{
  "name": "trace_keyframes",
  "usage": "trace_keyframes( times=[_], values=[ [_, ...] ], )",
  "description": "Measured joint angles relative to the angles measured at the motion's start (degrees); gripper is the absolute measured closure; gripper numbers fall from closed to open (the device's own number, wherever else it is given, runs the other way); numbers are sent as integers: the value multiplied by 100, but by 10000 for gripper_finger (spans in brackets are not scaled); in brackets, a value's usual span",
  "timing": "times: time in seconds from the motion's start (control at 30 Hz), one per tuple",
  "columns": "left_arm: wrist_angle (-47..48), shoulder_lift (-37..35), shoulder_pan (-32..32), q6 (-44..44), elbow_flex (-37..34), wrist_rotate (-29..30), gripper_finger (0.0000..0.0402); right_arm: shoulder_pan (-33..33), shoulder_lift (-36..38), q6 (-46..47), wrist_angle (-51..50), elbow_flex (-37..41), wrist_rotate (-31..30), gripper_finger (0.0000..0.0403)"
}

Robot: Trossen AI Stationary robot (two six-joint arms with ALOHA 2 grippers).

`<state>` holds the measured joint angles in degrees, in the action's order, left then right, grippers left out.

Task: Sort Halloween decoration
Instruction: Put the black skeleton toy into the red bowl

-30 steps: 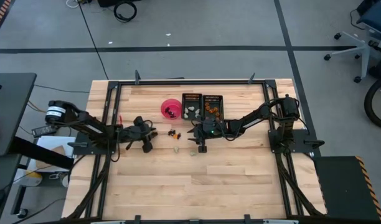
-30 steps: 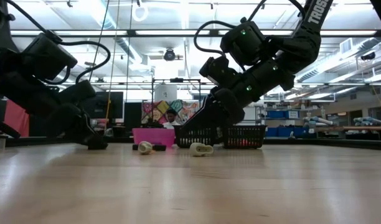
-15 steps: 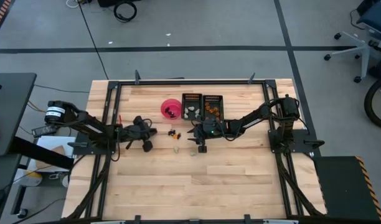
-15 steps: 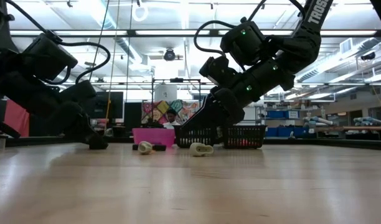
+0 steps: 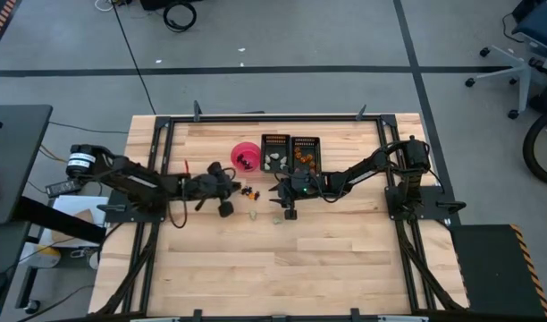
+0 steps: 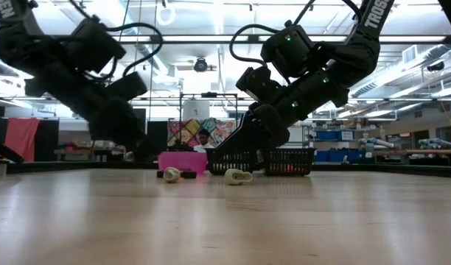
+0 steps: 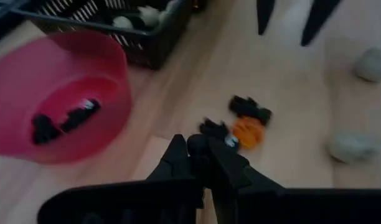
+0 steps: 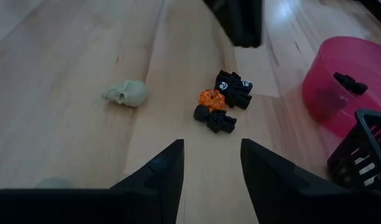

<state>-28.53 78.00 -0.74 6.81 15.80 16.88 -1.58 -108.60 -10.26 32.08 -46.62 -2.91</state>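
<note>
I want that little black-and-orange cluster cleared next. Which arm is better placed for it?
Probably the left. The left gripper, shut, sits right at the cluster beside the pink bowl. The right gripper, open, points at the cluster from farther back.

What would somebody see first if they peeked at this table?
Probably the bright pink bowl near the table's far edge, with black trinkets inside. Beside it stand two black trays, and in front lies a little heap of an orange piece and black pieces. A pale skull rests apart on the wood.
</note>
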Motion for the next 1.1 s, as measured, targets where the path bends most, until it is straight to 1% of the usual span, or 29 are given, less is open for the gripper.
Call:
trace_keyframes(
  times=[0.33,0.47,0.7,0.83,0.93,1.03,1.1],
  values=[
    [-50,-4,-525,-639,487,140,389,1,0,-25,-80,-1,-1,241],
    [-144,13,-881,-887,544,138,388,1,0,-41,-34,-1,-1,240],
    [-575,223,-1512,-918,544,130,386,0,0,-83,-24,0,-1,241],
    [-895,504,-1771,-912,544,-244,386,1,0,-83,4,0,-1,241],
    [-1107,753,-1893,-867,552,-398,386,1,0,-83,8,-1,-1,241],
    [-1096,953,-1984,-842,685,-479,386,1,0,-78,9,-1,-1,241],
    [-1044,1081,-2035,-833,837,-662,386,0,0,-66,15,1,-1,241]
  ],
)
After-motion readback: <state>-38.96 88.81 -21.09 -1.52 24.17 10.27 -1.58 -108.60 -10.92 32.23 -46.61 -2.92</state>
